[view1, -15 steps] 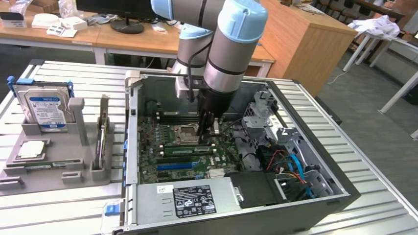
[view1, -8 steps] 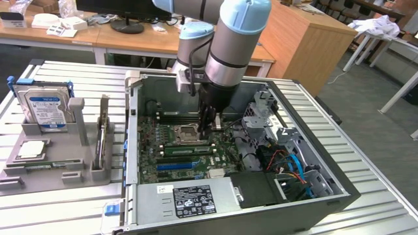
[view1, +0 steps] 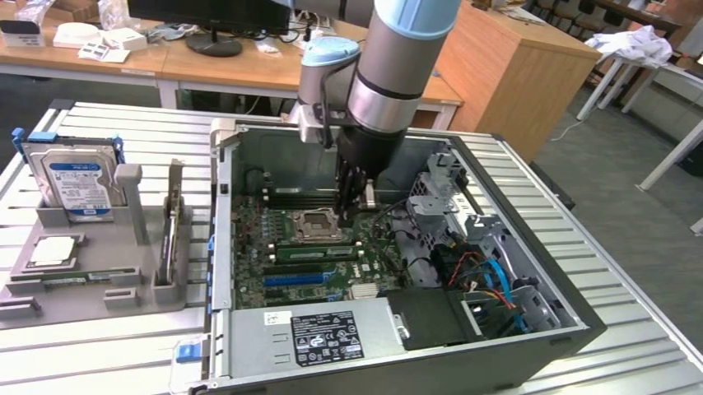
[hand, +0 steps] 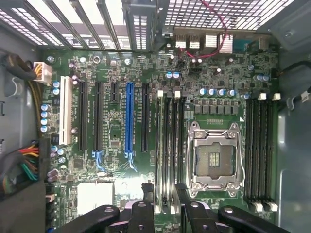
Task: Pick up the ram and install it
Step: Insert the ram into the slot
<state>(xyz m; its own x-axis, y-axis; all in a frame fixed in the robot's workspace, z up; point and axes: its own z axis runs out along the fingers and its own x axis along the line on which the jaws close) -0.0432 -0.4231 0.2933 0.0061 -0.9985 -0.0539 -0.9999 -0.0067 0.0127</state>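
A ram (view1: 314, 252), a long green stick with dark chips, stands on edge in a black slot beside the CPU socket (view1: 318, 222) on the motherboard. In the wrist view this ram (hand: 170, 145) appears as a thin strip in the slots next to the CPU socket (hand: 214, 158). My gripper (view1: 354, 216) hangs inside the open computer case just above it. The gripper (hand: 165, 199) is open, its dark fingers (hand: 147, 194) standing apart on either side of that slot, touching nothing that I can see.
The case walls (view1: 225, 214) and drive cage (view1: 445, 193) hem the arm in. Black slots with white clips (hand: 260, 150) lie past the socket. On the exterior view's left, a grey fixture (view1: 99, 284) holds a hard drive (view1: 75, 181) and a thin board on edge (view1: 174, 222).
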